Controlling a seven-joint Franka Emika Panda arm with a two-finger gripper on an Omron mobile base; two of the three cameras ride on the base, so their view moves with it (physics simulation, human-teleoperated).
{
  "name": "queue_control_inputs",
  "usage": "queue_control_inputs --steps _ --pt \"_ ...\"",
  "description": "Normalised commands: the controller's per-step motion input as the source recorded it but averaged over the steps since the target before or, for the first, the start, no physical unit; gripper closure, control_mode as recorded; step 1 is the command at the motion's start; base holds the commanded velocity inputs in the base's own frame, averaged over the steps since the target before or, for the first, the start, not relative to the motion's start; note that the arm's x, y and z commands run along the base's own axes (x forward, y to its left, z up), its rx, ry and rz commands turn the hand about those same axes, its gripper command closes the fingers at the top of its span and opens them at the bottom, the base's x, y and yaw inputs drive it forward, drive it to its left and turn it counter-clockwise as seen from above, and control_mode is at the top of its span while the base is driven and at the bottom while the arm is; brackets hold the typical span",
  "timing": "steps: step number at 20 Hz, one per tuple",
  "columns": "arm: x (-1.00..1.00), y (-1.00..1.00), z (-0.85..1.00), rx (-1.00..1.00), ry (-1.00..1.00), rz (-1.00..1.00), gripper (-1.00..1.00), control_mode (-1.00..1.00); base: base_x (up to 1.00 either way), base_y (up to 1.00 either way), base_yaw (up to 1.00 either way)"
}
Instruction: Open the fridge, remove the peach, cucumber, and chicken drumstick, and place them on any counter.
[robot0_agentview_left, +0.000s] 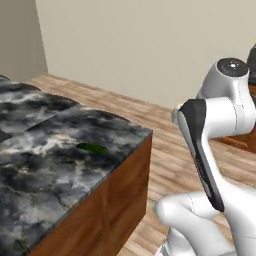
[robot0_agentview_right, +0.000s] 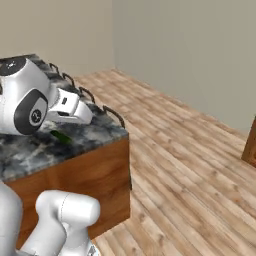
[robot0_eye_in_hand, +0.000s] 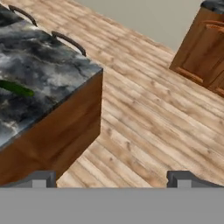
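One cucumber (robot0_agentview_left: 92, 148) lies flat on the marbled stone surface (robot0_agentview_left: 45, 165), near the corner of the island and a little back from its edge. It is a slim dark green stick, touching nothing else. From the right base camera the cucumber (robot0_agentview_right: 61, 136) shows just below the arm's white wrist, wholly in view. From the hand camera the cucumber (robot0_eye_in_hand: 16, 89) sits at the left edge, on the same marbled top (robot0_eye_in_hand: 48, 74).

Brown wooden panels (robot0_agentview_right: 80, 180) form the sides of the island, and curved dark handles (robot0_eye_in_hand: 68, 40) run along its far edge. Pale wooden floor planks (robot0_agentview_right: 190, 165) stretch away to a plain beige wall (robot0_agentview_left: 150, 45). A second wooden cabinet (robot0_eye_in_hand: 201, 48) stands well apart across the floor.

Both fingers (robot0_eye_in_hand: 41, 178) stand spread wide apart with nothing between them, out over the floor just beside the island's corner, away from the cucumber.
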Motion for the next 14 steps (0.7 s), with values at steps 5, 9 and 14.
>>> queue_control_inputs --steps 5,9,14 --pt "0.00 0.00 0.00 0.00 0.00 0.00 -1.00 1.00 0.00 -0.24 -0.88" --pt "0.00 0.00 0.00 0.00 0.00 0.00 -1.00 1.00 0.00 -0.82 -0.75" --pt "0.00 0.00 0.00 0.00 0.00 0.00 -1.00 1.00 0.00 -0.79 -0.77"
